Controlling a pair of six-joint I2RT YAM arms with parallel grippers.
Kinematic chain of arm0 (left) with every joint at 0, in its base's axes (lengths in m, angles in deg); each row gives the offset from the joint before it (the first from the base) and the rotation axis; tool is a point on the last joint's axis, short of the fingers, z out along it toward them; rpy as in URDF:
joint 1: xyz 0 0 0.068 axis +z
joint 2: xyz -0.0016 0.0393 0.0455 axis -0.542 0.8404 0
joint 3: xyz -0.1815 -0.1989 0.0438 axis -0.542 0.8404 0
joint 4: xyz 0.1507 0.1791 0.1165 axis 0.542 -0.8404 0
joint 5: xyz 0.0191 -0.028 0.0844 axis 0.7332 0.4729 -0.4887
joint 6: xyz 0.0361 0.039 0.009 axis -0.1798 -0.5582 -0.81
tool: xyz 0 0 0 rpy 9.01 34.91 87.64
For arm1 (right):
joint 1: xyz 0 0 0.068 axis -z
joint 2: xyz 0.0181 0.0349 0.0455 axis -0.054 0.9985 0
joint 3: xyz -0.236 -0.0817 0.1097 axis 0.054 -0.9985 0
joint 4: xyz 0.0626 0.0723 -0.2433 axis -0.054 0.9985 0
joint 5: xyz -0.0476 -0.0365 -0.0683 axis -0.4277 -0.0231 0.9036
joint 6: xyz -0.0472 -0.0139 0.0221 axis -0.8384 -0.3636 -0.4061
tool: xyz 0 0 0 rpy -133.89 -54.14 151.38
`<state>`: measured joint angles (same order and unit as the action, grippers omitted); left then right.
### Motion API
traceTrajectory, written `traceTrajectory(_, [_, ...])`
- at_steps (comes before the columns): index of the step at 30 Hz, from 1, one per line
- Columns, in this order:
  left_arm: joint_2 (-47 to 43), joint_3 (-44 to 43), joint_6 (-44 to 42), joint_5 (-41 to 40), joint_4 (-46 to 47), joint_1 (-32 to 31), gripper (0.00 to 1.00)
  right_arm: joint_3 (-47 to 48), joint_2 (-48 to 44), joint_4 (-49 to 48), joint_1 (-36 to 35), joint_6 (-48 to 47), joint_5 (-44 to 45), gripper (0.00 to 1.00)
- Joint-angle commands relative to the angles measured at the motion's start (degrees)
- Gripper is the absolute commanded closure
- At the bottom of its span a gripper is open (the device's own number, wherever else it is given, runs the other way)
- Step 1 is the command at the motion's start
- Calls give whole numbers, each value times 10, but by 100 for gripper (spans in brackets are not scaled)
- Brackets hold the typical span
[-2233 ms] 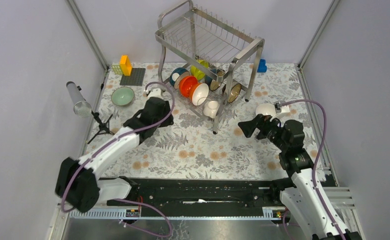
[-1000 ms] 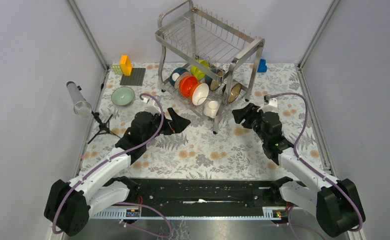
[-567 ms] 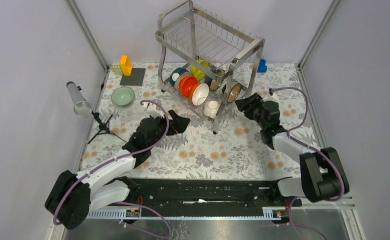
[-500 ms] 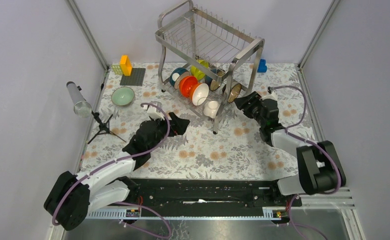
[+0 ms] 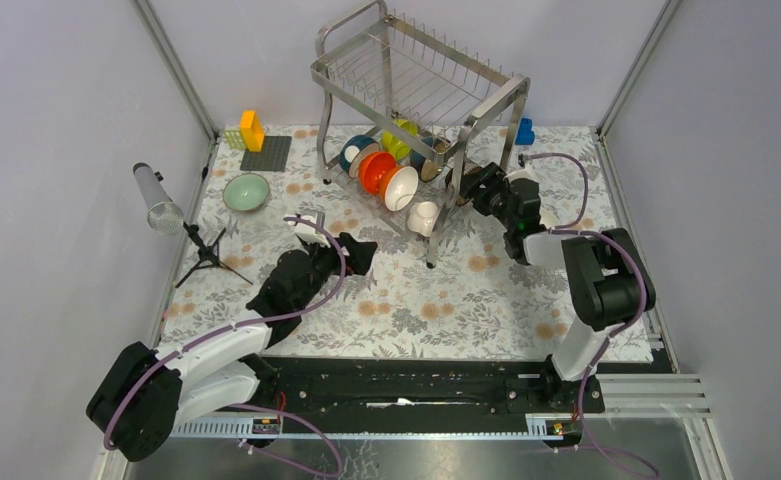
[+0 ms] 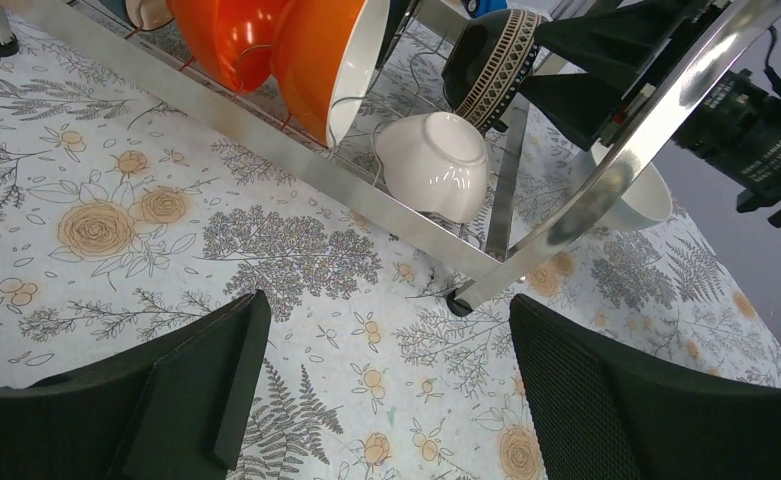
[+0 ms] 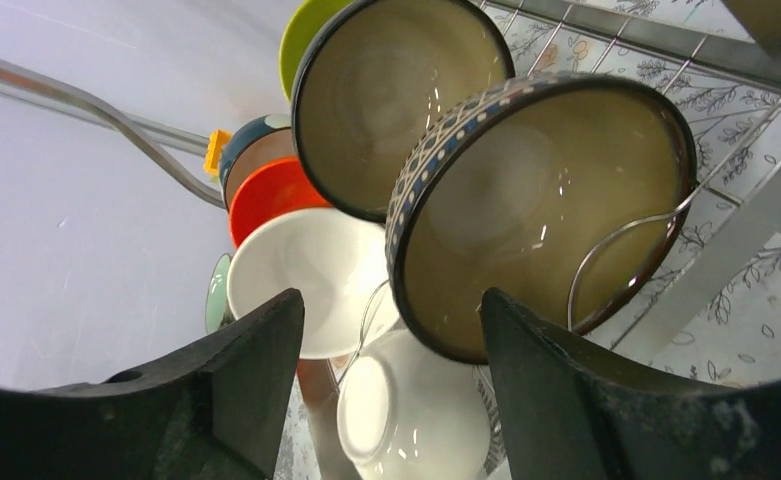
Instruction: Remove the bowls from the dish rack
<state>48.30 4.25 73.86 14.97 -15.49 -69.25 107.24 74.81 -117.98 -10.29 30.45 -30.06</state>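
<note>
The steel dish rack (image 5: 492,99) stands at the back centre. Its lower shelf holds upright bowls: blue (image 5: 355,149), yellow-green (image 5: 397,141), orange (image 5: 374,172) and white (image 5: 401,187). A small white bowl (image 5: 424,215) lies tipped at the front. My right gripper (image 5: 476,188) is open at the rack's right end, right in front of a patterned brown bowl (image 7: 536,210), with nothing held. A plain brown bowl (image 7: 396,100) stands behind that one. My left gripper (image 5: 359,250) hovers open over the mat in front of the rack, short of the small white bowl (image 6: 434,165).
A pale green bowl (image 5: 246,192) sits on the mat at the left, and a white bowl (image 6: 651,200) sits on it right of the rack. A silver cylinder on a tripod (image 5: 158,202) stands far left. A yellow block (image 5: 253,130) and a blue block (image 5: 524,131) lie at the back.
My right gripper has left the white bowl on the mat and swung over to the rack's right end. My left gripper moved a little at the front of the rack.
</note>
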Motion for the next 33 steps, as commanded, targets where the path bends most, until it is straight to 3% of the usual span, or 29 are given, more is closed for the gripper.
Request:
traceTrajectory(1, [-12, 11, -10, -5, 53, -1, 5, 51, 29, -24, 0, 0, 11, 29])
traceTrajectory(12, [-39, 12, -14, -10, 42, -1, 5, 96, 68, -29, 0, 10, -17, 51])
traceTrajectory(17, [-42, 14, -14, -13, 42, -1, 5, 93, 66, -38, 1, 13, -21, 89])
traceTrajectory(19, [-41, 14, -14, -12, 43, -1, 5, 89, 60, -46, 0, 11, -23, 97])
traceTrajectory(33, [-31, 13, -15, 14, 58, -1, 5, 57, 73, -295, 7, 76, -141, 100])
